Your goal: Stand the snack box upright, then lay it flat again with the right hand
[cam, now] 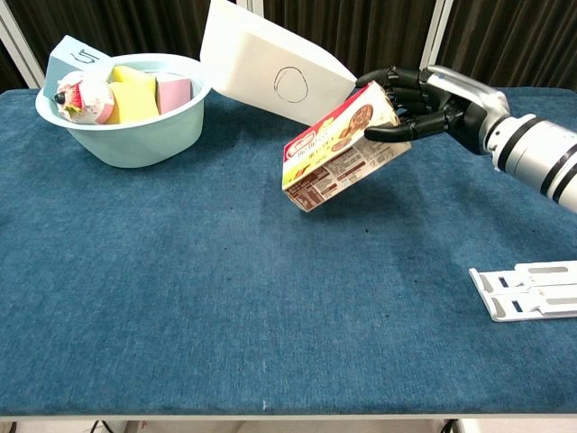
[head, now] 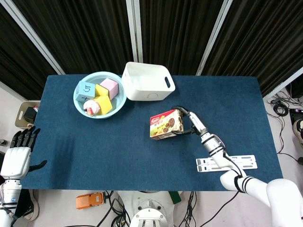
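Observation:
The snack box (head: 166, 125) (cam: 335, 150), red and cream with cookie pictures, hangs tilted just above the blue table (head: 118, 151), its left end lowest and close to the cloth. My right hand (head: 188, 122) (cam: 416, 101) grips the box's right end, fingers on the far side and thumb on the near side. My left hand (head: 18, 153) hangs off the table's left edge with fingers spread and nothing in it; the chest view does not show it.
A light blue bowl (head: 80, 99) (cam: 135, 140) with coloured blocks and a small toy sits at the back left. A white bin (head: 147, 81) (cam: 270, 68) stands just behind the box. A white flat rack (head: 226, 163) (cam: 527, 290) lies at the front right.

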Controlling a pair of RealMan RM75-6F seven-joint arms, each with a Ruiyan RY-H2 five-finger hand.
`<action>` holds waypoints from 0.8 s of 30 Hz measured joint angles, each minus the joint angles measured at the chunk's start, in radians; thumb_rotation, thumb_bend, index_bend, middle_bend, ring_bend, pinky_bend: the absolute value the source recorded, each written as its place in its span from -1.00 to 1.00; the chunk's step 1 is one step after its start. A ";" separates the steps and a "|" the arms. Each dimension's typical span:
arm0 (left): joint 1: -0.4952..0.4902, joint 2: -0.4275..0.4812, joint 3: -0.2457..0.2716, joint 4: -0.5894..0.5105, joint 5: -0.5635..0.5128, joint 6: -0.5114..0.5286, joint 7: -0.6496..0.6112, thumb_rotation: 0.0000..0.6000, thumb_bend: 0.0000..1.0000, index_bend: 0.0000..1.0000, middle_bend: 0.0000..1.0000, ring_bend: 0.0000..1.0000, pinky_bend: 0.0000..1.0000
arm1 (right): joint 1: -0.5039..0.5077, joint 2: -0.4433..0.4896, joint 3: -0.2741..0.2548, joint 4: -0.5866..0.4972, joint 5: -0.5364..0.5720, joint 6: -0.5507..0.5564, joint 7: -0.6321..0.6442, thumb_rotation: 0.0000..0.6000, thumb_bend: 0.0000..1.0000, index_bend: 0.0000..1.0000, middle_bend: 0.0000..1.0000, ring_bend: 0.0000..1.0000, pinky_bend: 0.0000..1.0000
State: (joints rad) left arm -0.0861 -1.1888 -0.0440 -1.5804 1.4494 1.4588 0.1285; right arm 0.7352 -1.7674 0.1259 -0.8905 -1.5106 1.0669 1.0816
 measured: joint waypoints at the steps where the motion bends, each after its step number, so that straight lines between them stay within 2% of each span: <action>1: -0.001 0.000 0.000 0.000 -0.001 -0.002 0.000 1.00 -1.00 -1.00 -1.00 -1.00 -1.00 | -0.002 -0.010 -0.005 0.021 -0.006 0.004 0.015 0.99 -0.30 -0.18 -0.09 -0.28 -0.30; 3: -0.003 -0.001 -0.001 -0.001 -0.001 -0.004 0.001 1.00 -1.00 -1.00 -1.00 -1.00 -1.00 | -0.008 -0.027 -0.017 0.058 -0.015 0.010 0.044 0.99 -0.30 -0.25 -0.11 -0.37 -0.37; 5: -0.006 -0.003 -0.001 0.000 -0.001 -0.007 0.002 1.00 -1.00 -1.00 -1.00 -1.00 -1.00 | -0.012 -0.030 -0.033 0.073 -0.023 0.007 0.063 1.00 -0.30 -0.44 -0.22 -0.54 -0.54; 8: -0.008 -0.004 -0.002 0.001 -0.001 -0.010 0.003 1.00 -1.00 -1.00 -1.00 -1.00 -1.00 | -0.018 -0.018 -0.059 0.080 -0.035 -0.012 0.072 1.00 -0.30 -0.85 -0.53 -0.84 -0.86; 10: -0.009 -0.005 -0.002 0.002 -0.002 -0.010 0.002 1.00 -1.00 -1.00 -1.00 -1.00 -1.00 | -0.023 0.000 -0.076 0.074 -0.041 -0.025 0.068 1.00 -0.30 -1.00 -0.84 -0.99 -0.99; 11: -0.010 -0.005 -0.003 0.002 -0.003 -0.011 0.002 1.00 -1.00 -1.00 -1.00 -1.00 -1.00 | -0.027 0.010 -0.081 0.067 -0.043 -0.028 0.066 1.00 -0.30 -1.00 -0.95 -1.00 -1.00; 13: -0.012 -0.005 -0.004 0.004 -0.004 -0.013 0.001 1.00 -1.00 -1.00 -1.00 -1.00 -1.00 | -0.036 0.033 -0.094 0.046 -0.045 -0.034 0.053 1.00 -0.30 -1.00 -1.00 -1.00 -1.00; 20: -0.023 -0.010 -0.006 0.006 0.007 -0.018 -0.001 1.00 -1.00 -1.00 -1.00 -1.00 -1.00 | -0.058 0.131 -0.127 -0.067 -0.048 -0.059 -0.037 1.00 -0.30 -1.00 -1.00 -1.00 -1.00; 24: -0.025 -0.010 -0.008 0.004 0.009 -0.013 -0.003 1.00 -1.00 -1.00 -1.00 -1.00 -1.00 | -0.071 0.211 -0.133 -0.153 -0.041 -0.063 -0.137 1.00 -0.30 -1.00 -1.00 -1.00 -1.00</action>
State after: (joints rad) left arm -0.1106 -1.1987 -0.0524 -1.5760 1.4584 1.4457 0.1259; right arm 0.6640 -1.5567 -0.0070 -1.0433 -1.5513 1.0040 0.9447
